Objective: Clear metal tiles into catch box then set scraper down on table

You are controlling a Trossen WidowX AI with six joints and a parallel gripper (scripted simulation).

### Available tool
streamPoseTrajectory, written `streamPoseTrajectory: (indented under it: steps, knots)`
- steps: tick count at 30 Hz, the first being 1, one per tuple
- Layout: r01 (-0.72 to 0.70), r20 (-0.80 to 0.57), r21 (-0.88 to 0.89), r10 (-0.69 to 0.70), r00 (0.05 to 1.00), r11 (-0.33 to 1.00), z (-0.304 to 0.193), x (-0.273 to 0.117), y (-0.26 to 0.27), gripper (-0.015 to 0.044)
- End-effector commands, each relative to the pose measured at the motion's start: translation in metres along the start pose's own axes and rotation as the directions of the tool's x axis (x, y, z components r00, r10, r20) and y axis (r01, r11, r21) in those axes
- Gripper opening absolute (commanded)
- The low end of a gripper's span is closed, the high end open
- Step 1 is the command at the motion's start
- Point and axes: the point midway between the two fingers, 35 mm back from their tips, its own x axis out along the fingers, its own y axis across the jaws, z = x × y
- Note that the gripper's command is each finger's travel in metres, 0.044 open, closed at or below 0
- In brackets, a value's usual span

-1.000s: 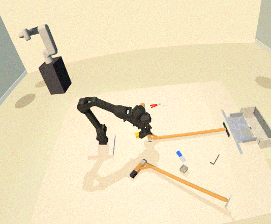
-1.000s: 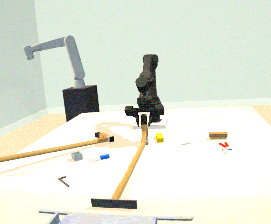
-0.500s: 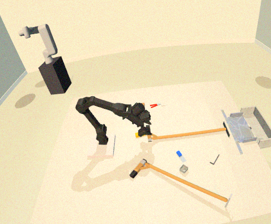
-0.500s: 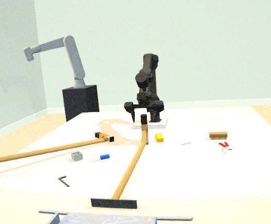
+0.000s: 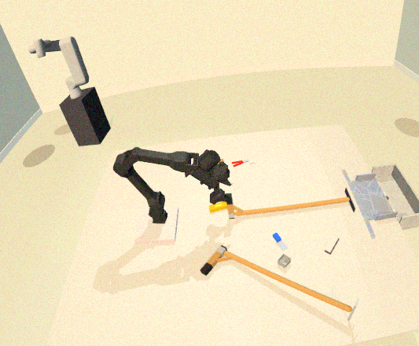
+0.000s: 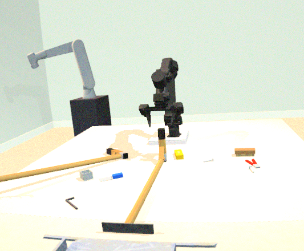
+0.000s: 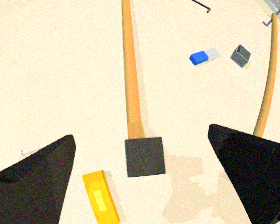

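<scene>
1. Landmark: the scraper [image 5: 293, 207] [image 6: 147, 191] [image 7: 132, 75], lying on the desk [image 5: 156, 307] [image 6: 213, 194] [image 7: 51, 75], its black-capped grip raised nearest the robot and its black blade at the far end.
2. The gripper [image 5: 230, 190] [image 6: 159, 125] [image 7: 144, 136], released and holding nothing; its spread fingers stand on either side of, and apart from, the scraper's grip in the wrist view.
3. The plate [image 5: 372, 196] [image 6: 121, 246], just beyond the scraper's blade. Its visible surface bears pale streaks; individual tiles cannot be made out.
4. The catch box [image 5: 411, 189], beyond the plate from the scraper. A small dark spot shows near its plate side, too small to identify.
5. To the left of the scraper: a yellow block [image 5: 218, 207] [image 6: 178, 154] [image 7: 101, 197], near the grip; farther out, red-handled pliers [image 5: 239, 163] [image 6: 251, 162] and a brown block [image 6: 244, 151].
6. To the right of the scraper: a blue-handled tool [image 5: 277, 237] [image 6: 117, 175] [image 7: 198, 58], a grey cup [image 5: 284, 260] [image 6: 86, 174] [image 7: 240, 56], a hex key [image 5: 332, 247] [image 6: 71, 204] [image 7: 202, 6] and a second long tool [image 5: 289, 281] [image 6: 59, 167] [image 7: 272, 75].
</scene>
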Motion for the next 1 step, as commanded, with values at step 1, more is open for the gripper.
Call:
streamPoseTrajectory:
  steps: [1]
  knots:
    - [0.002,0.003,0.003,-0.002,1.000,1.000,0.0057,-0.0126,-0.0003,0.0440]
